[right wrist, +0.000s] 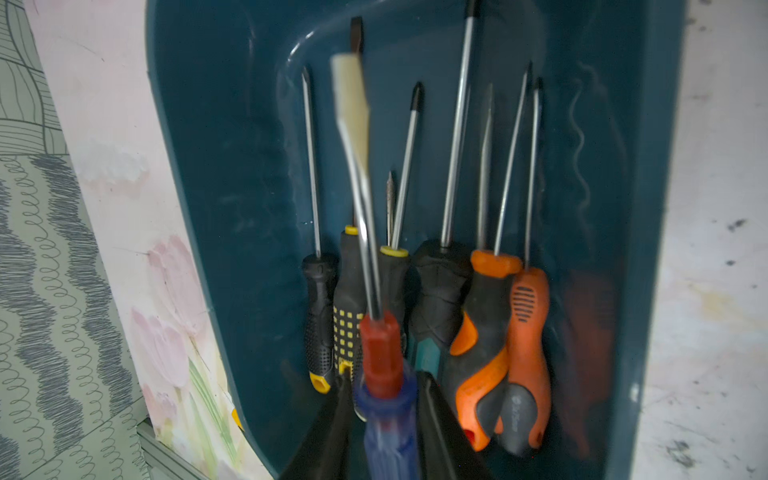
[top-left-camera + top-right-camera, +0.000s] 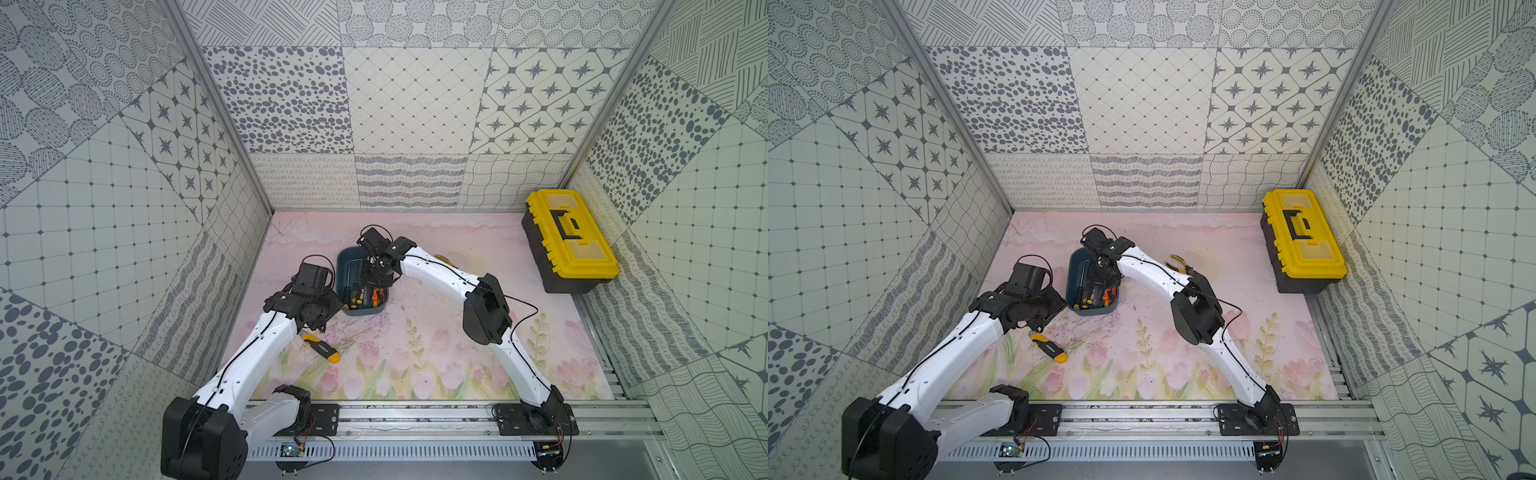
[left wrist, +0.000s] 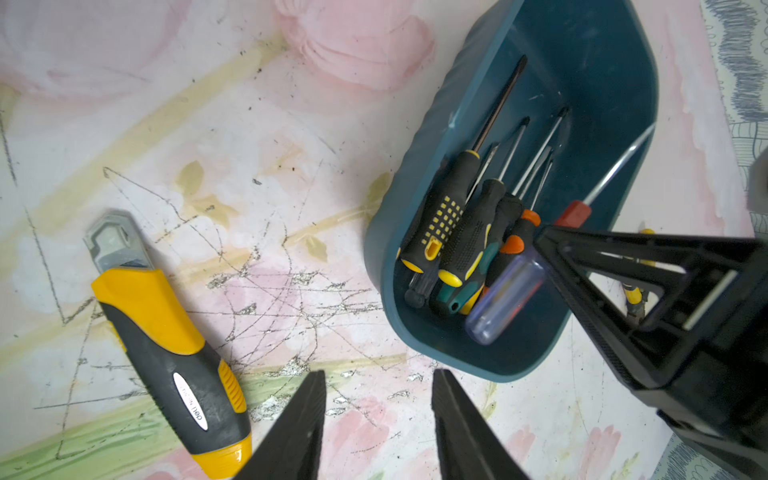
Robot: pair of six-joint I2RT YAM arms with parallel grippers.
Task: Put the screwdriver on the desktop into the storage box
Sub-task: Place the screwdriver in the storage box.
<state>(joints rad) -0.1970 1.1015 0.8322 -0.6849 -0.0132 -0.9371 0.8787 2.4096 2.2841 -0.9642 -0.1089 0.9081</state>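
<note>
So the screwdriver (image 1: pixel 380 353), the one with the see-through blue handle and red collar, is found down inside the storage box (image 1: pixel 232 208), not out on the table (image 3: pixel 249 166). Its handle is flanked closely by the right jaws, one on each side, only a little way apart. Whether it's actually pinched or just let loose can't be told tbh, since the shaft is smeared in the right wrist view.

The key bit: its long axis is pointed straight out ahead of the right jaws, along the length of the box, with the tip toward the far end. It's lined up roughly parallel with the other screwdrivers (image 1: pixel 482 332) piled beneath and beside it, and the handle end is still up above that pile right at the jaws. If a release is what's called for, probably only a widening and a straight lift out are needed, with the box wall kept clear.

The left jaws are held partly open with nothing between them, over bare table. From them, the box is seen ahead and off to one side, near but not touching, and a utility knife (image 3: pixel 166 340) is seen on the other side. The right arm is clearly the nearer one, so the left is best kept out of it.
</note>
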